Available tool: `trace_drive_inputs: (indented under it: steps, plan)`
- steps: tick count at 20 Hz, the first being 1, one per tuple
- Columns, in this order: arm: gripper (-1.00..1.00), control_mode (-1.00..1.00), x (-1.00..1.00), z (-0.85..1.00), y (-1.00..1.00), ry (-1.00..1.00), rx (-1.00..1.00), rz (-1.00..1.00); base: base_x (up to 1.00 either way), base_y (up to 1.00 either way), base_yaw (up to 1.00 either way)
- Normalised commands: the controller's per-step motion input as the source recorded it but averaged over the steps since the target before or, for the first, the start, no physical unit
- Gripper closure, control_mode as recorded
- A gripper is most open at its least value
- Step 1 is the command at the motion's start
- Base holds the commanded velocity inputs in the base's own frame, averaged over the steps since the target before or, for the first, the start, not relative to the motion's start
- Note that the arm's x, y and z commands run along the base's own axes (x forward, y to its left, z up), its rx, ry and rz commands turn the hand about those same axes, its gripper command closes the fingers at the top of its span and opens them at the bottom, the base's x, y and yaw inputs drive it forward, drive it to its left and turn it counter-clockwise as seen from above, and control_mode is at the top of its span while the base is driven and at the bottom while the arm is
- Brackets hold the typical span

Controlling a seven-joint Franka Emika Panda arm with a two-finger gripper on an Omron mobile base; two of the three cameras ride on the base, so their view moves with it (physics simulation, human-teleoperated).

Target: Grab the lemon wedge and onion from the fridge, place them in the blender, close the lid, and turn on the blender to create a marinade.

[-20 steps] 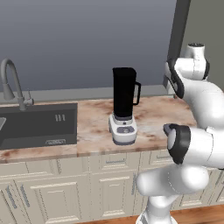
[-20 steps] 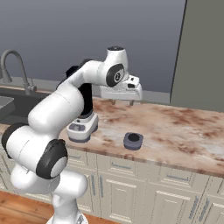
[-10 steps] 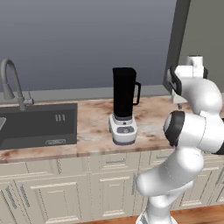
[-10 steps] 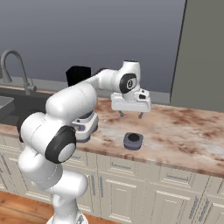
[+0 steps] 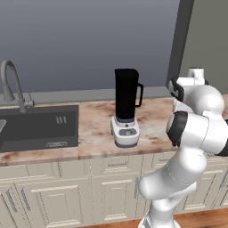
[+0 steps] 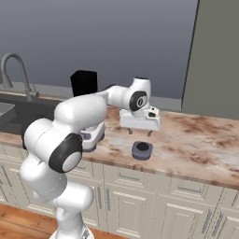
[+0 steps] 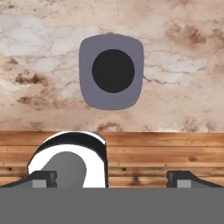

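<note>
My gripper (image 6: 139, 133) hangs with its jaws spread wide and nothing between them, pointing straight down at the marbled counter (image 6: 196, 140). The lid (image 7: 111, 71) lies flat on that counter just below my fingertips (image 7: 43, 177) and a little forward of them toward the back wall, apart from them; in the hand view it sits ahead of the tips and roughly centred between them, a rounded shape with no long axis to line up on. The blender (image 5: 126, 107) stands open-topped well to the left of the lid, so I judge the coming move is a short shift forward and a descent to straddle the lid.
</note>
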Motion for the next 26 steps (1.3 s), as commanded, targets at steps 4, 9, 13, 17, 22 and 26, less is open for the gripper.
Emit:
trace_drive_inputs:
  steps: [4,9,13,17,22,26]
  plan:
    - [-1.0,-1.0,0.0,-0.58,-0.01,0.0,0.02,0.0,0.0,0.0,0.0]
    - [-1.0,-1.0,0.01,-0.36,0.0,0.0,0.04,0.0,0.0,0.0,0.0]
    - [-1.0,-1.0,0.0,-0.21,0.0,0.0,0.02,0.0,0.0,0.0,0.0]
    - [-1.0,-1.0,0.0,-0.17,0.0,0.0,0.0,0.0,0.0,0.0,0.0]
    - [-1.0,-1.0,0.01,-0.12,0.0,0.0,0.0,0.0,0.0,0.0,0.0]
    - [-1.0,-1.0,0.0,-0.13,0.05,0.0,0.0,0.0,0.0,0.0,0.0]
